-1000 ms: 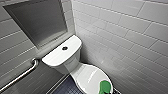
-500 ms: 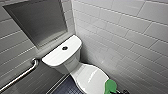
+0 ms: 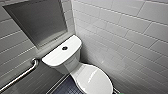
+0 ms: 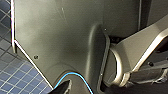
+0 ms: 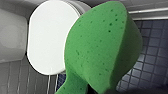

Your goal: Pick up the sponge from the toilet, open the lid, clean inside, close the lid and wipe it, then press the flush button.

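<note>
Green sponge (image 5: 100, 47) was pinched in your right gripper (image 5: 100, 91). Its lower end was squeezed narrow where the gripper clamped it, and the rest bulged in a curve close to the right wrist camera. You held it in the air near the edge of the lid (image 5: 47, 37), which lay shut and flat over the bowl.

From the head camera, the toilet (image 3: 75, 66) stood in a corner of white tiled wall (image 3: 120, 32). The dark round flush button (image 3: 64, 48) sat at the middle of the tank top. A grey recessed panel (image 3: 37, 22) was set in the wall above the tank, and a metal grab rail (image 3: 21, 75) ran along the wall on the left. The floor (image 3: 66, 88) beside the bowl was dark blue tile.

Your left wrist camera faced the robot's own dark casing (image 4: 62, 37) over the same blue tiles. You could not tell from it whether the left gripper was apart or together.
</note>
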Motion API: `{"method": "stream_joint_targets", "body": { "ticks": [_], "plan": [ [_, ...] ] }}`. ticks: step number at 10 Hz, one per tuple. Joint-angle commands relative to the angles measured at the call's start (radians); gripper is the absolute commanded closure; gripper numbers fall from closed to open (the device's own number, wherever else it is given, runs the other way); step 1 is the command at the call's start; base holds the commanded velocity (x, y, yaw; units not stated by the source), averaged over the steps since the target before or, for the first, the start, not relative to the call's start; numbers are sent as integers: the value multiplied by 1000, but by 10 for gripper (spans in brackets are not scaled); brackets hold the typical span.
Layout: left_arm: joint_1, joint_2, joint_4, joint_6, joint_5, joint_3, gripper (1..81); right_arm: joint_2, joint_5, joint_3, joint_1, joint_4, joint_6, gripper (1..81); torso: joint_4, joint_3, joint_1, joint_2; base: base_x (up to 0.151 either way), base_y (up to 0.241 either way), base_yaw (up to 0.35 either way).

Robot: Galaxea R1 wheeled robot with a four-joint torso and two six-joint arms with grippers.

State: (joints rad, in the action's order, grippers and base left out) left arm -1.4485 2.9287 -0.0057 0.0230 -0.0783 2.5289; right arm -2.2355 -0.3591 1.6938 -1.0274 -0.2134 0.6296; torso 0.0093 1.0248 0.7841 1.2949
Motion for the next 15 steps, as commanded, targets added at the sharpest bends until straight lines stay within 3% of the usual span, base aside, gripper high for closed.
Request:
{"method": "stream_joint_targets", "body": {
  "ticks": [1,4,8,12,15],
  "plan": [
    [10,-103,4,-5,85,-175,10,86,-53,11,-142,-30,4,811,0,0,0,0,0,0,0],
    [35,-180,4,-14,84,-314,10,37,-126,159,-314,-38,5,811,0,0,0,0,0,0,0],
    [93,-252,-2,-12,84,-444,10,-103,-127,358,-486,-113,-1,811,0,0,0,0,0,0,0],
    [118,-325,-5,-11,86,-570,10,-288,-176,593,-576,-144,1,811,0,0,0,0,0,0,0],
    [118,-325,-3,-11,86,-572,10,-311,-182,613,-593,-165,2,811,0,0,0,0,0,0,0]
  ]
}}
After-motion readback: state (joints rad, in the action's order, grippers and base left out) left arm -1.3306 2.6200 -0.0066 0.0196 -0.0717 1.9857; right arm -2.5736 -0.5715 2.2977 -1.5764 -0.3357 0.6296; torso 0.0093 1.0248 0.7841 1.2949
